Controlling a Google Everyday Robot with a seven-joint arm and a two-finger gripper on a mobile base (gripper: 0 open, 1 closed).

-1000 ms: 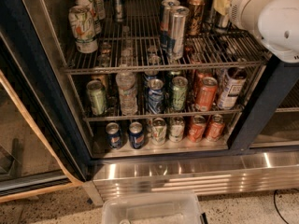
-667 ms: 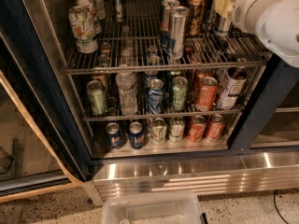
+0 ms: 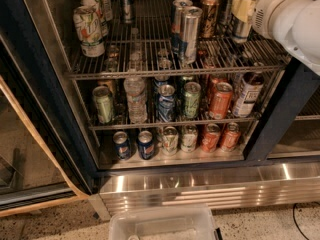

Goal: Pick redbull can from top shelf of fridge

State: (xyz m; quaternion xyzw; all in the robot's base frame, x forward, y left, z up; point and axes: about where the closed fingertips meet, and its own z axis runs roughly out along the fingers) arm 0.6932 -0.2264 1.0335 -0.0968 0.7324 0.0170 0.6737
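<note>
Redbull can [image 3: 244,29] stands on the right side of the worktop, the top shelf [image 3: 150,74] of the fridge [image 3: 278,115]. Gripper [image 3: 241,8] is at its upper part; whether the jaws hold it we cannot tell. We advise lifting straight, then drawing out: brown can [image 3: 210,15] near on its left, little room rightward.
</note>
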